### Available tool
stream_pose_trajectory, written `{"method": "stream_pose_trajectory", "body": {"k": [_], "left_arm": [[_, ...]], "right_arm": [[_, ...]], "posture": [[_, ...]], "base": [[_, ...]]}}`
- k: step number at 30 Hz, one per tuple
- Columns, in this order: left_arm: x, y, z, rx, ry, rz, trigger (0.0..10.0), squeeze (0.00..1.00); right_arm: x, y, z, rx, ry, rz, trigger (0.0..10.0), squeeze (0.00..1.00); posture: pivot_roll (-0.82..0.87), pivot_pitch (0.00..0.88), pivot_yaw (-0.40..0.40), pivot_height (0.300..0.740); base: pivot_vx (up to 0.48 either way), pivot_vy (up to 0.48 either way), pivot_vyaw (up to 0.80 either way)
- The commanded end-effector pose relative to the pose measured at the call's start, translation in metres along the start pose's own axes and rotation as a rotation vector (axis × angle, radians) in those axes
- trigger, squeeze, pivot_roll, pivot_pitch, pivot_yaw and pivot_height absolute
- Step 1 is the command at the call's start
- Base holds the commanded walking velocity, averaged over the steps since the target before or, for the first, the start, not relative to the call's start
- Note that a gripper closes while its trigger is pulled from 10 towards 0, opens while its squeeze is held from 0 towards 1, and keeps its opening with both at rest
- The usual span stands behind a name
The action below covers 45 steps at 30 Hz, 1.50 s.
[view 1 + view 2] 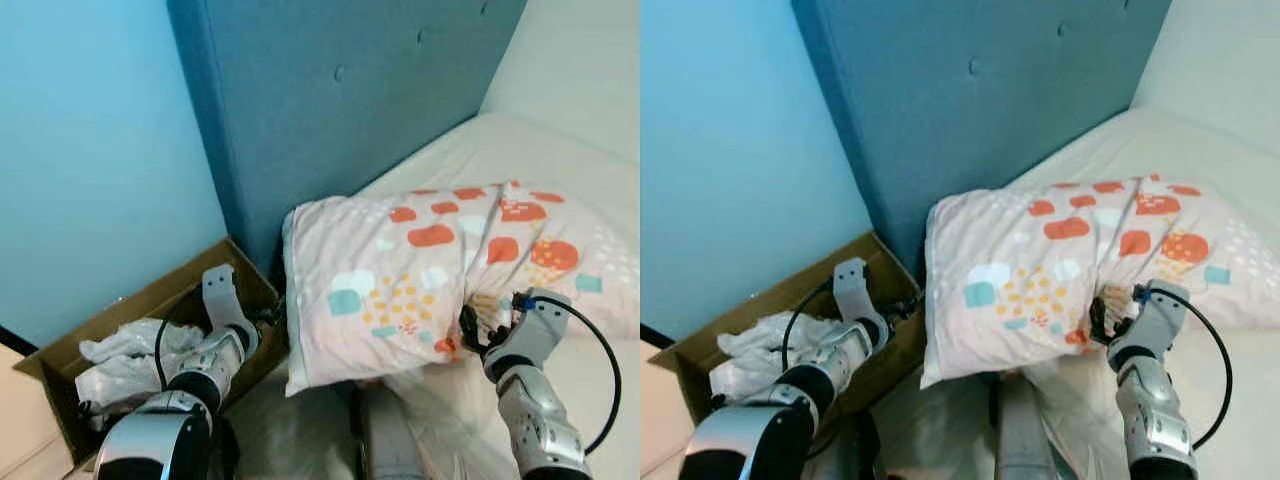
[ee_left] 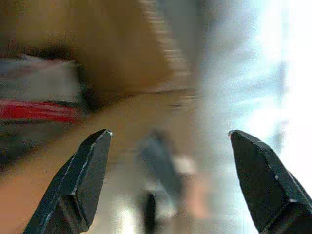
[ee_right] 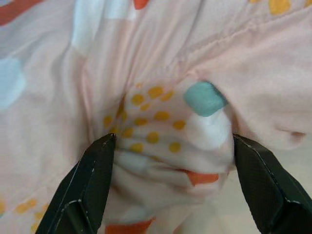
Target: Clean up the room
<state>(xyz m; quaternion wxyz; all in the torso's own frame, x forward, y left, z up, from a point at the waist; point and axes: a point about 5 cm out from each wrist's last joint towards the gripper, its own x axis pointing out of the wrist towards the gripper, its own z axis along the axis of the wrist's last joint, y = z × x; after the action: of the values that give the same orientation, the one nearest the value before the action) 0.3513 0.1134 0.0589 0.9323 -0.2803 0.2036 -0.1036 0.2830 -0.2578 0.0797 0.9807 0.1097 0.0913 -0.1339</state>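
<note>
Clearly the right gripper (image 3: 170,185) pinches a fold of the pillow (image 1: 400,280) to shift it on the bed (image 1: 560,150); the left gripper (image 2: 170,185) hangs wide open, empty, over the cardboard box (image 1: 150,300).

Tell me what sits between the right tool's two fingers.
A bunched fold of the patterned pillow sits between the right tool fingers, as the right wrist view shows.

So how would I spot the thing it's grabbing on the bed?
Find the tall blue headboard at the head of the white bed. Lying against its foot is a pillow, pale pink with orange, teal and white patches, its fabric bunched between the right gripper's fingers.
</note>
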Motion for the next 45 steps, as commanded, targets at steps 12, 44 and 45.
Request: {"method": "stream_pose_trajectory", "body": {"k": [12, 44, 45], "left_arm": [[0.002, -0.041, -0.020, -0.151, 0.070, -0.391, 10.0, 1.00], [0.013, -0.105, -0.007, -0.416, -0.083, -0.538, 0.0, 0.00], [0.013, -0.105, -0.007, -0.416, -0.083, -0.538, 0.0, 0.00]], "right_arm": [[-0.017, 0.001, -0.004, 0.030, 0.029, 0.013, 10.0, 0.00], [-0.011, -0.019, -0.015, 0.146, 0.080, -0.201, 10.0, 0.00], [-0.011, -0.019, -0.015, 0.146, 0.080, -0.201, 10.0, 0.00]], "posture": [[-0.28, 0.359, 0.008, 0.598], [-0.20, 0.352, 0.016, 0.598], [-0.20, 0.352, 0.016, 0.598]], "base": [[0.000, 0.000, 0.00], [0.000, 0.000, 0.00], [0.000, 0.000, 0.00]]}}
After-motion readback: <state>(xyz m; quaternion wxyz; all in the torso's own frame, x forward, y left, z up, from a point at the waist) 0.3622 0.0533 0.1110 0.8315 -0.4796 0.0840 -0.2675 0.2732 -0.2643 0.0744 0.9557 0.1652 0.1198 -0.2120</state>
